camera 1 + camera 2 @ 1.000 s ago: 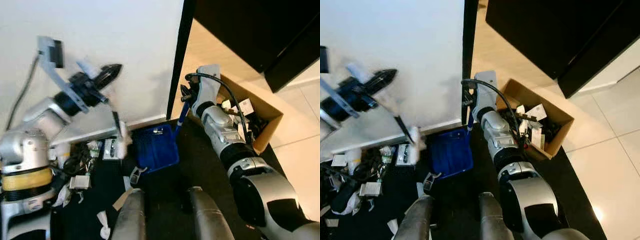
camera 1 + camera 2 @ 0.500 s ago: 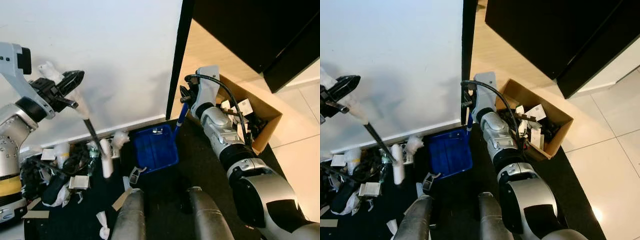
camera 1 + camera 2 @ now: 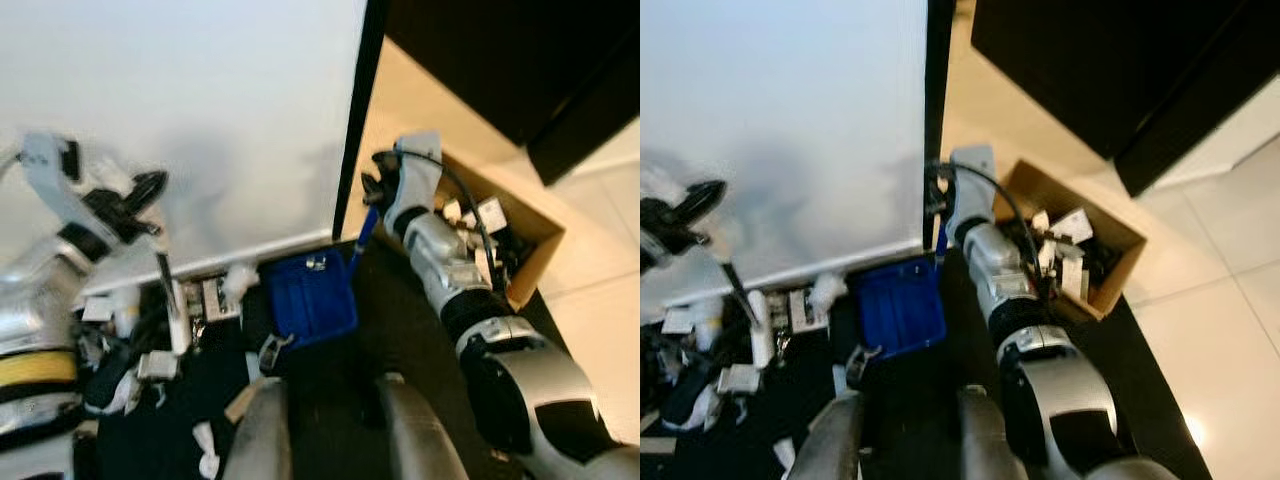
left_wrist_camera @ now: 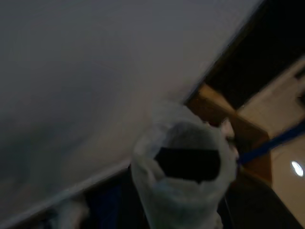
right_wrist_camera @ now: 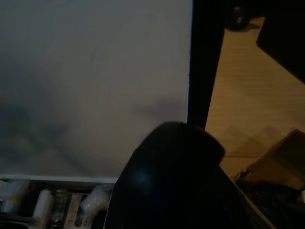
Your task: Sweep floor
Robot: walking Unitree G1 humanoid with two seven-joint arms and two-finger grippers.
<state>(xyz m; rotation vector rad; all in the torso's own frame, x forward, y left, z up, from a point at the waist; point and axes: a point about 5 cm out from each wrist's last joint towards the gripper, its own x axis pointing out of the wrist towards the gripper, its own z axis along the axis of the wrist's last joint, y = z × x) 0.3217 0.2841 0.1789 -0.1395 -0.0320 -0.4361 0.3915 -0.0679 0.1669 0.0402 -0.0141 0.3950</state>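
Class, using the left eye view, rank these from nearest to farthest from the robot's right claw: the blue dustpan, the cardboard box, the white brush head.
Measured from the right claw:
1. Blue dustpan, just below it, toward the robot's left.
2. Cardboard box, out on the robot's right.
3. White brush head, far left among the litter.

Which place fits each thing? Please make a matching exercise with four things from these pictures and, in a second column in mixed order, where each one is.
Things:
1. blue dustpan
2. cardboard box
3. brush
4. litter

Places:
a. held by the left gripper
b. on the robot's right, full of rubbish
c. on the dark floor, its handle at the right gripper
d. scattered along the white wall's base

Pairs: 1-c, 2-b, 3-a, 4-d
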